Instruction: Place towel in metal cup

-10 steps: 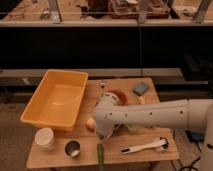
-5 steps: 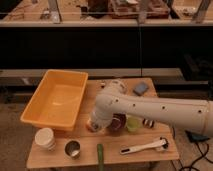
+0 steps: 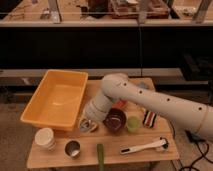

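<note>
The metal cup (image 3: 73,148) stands upright near the front left of the wooden table (image 3: 150,160). My gripper (image 3: 88,124) is well above the table, by the front right corner of the yellow bin (image 3: 56,97) and to the right of and behind the cup. A small pale and orange thing (image 3: 94,128) lies at the gripper; I cannot tell whether it is the towel. The white arm (image 3: 150,102) reaches in from the right and hides the table's middle.
A white paper cup (image 3: 45,138) stands left of the metal cup. A dark bowl (image 3: 115,120), a green cup (image 3: 132,123) and a striped object (image 3: 149,119) sit right of the gripper. A green stick (image 3: 100,155) and a white brush (image 3: 145,146) lie along the front edge.
The arm's elbow has swung up over the table. The gripper has risen near the bin's corner, shifting slightly left.
</note>
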### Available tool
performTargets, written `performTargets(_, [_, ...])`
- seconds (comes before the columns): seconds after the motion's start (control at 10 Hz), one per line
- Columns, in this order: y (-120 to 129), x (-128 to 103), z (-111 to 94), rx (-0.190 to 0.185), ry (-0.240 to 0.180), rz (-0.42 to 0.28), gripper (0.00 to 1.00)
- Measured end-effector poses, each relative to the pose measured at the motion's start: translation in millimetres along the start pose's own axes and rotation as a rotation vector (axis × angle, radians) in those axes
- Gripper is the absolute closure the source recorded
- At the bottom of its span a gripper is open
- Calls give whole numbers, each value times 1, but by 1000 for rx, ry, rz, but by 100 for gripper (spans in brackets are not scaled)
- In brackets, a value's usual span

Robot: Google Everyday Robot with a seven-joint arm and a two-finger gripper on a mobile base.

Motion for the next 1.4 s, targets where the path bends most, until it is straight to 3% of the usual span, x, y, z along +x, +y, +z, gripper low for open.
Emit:
performTargets(0.5, [-3,-6,7,-21,-26,-22,80])
performTargets(1.0, [-24,-46,90,-136,-103,-69,80])
performTargets(1.4, [-18,-53,101,-143,-134,-67,80])
